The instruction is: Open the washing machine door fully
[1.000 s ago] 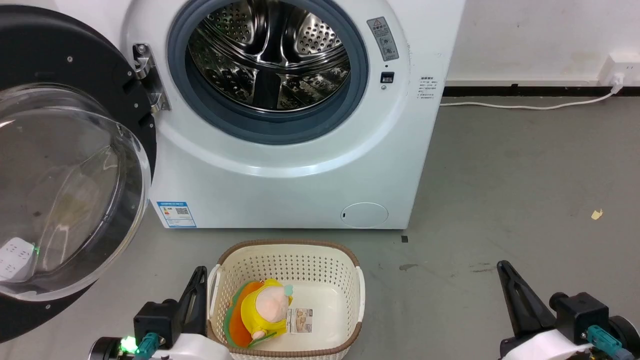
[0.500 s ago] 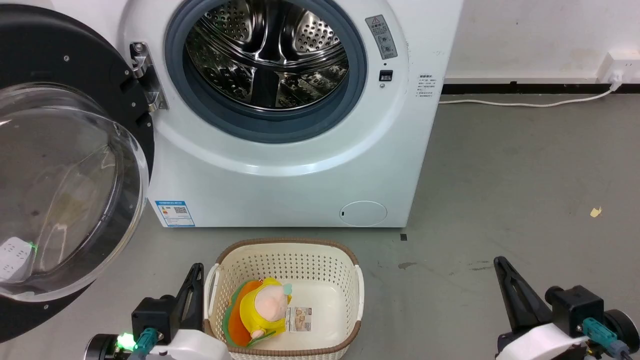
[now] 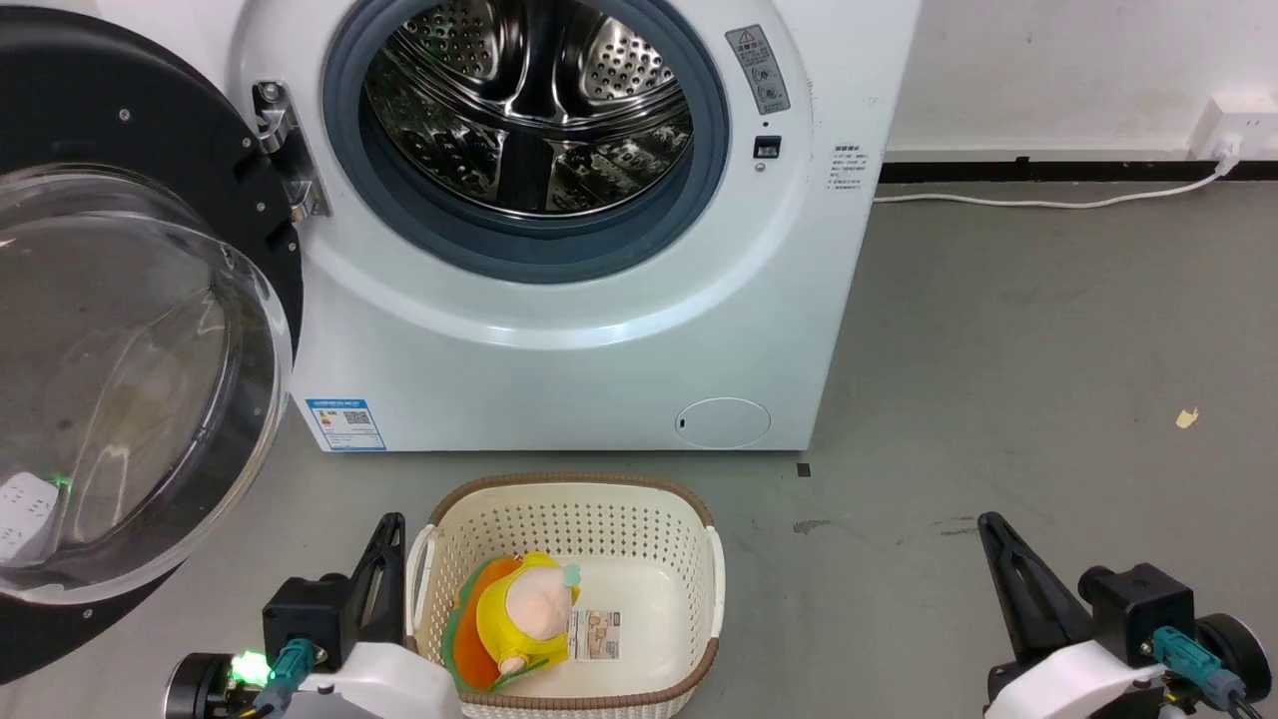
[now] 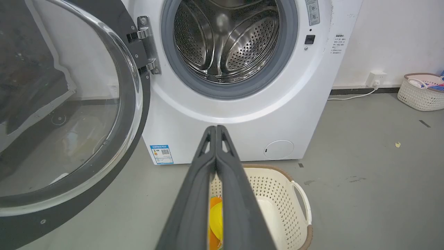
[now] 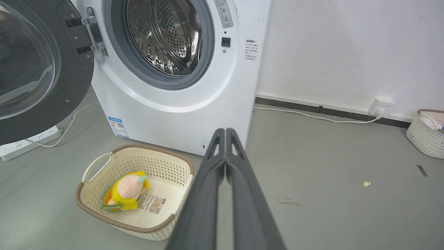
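Both left hand point(image 4: 216, 129) and right hand point(image 5: 222, 131) clenched, empty; washing machine door point(image 3: 140, 330) wide open leftward, inner face outward.

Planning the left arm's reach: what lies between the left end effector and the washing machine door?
Just bare grey floor, by the head view. The left end effector is shut, and the washing machine door hangs open to its left.

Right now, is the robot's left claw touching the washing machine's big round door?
Apart. The head view shows bare grey floor between the left gripper and the door; the gripper sits beside the basket.
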Available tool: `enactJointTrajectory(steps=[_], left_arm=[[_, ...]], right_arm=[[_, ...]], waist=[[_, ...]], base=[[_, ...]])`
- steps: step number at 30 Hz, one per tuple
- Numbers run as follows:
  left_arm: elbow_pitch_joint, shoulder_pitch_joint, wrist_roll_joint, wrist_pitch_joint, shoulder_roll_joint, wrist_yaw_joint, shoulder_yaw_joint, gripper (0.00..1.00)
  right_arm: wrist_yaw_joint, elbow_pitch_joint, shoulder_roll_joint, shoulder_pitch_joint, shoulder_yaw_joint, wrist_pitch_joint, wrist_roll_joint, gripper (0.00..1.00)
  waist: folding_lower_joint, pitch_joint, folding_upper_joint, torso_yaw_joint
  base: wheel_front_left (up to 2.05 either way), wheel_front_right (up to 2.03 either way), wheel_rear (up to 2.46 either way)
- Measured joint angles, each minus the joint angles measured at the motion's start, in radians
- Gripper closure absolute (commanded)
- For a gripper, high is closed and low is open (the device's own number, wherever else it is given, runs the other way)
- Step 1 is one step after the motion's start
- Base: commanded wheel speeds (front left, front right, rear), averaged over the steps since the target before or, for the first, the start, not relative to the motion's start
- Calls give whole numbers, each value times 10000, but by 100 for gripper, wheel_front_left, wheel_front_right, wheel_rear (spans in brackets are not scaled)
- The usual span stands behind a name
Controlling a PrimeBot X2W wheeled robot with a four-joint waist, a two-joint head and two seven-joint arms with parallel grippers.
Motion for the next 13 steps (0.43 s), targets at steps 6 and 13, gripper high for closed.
enactJointTrajectory(steps=[6, 13], left_arm=[[-71, -9, 69, 111, -19, -2, 38, 100], [-163, -35, 207, 272, -33, -4, 92, 100]], right_arm=[[0, -31, 0, -74, 40, 157, -38, 100], [0, -65, 0, -166, 94, 274, -73, 100]], waist=[[0, 23, 0, -18], [0, 48, 0, -37]], base=[[0, 0, 0], [0, 0, 0]])
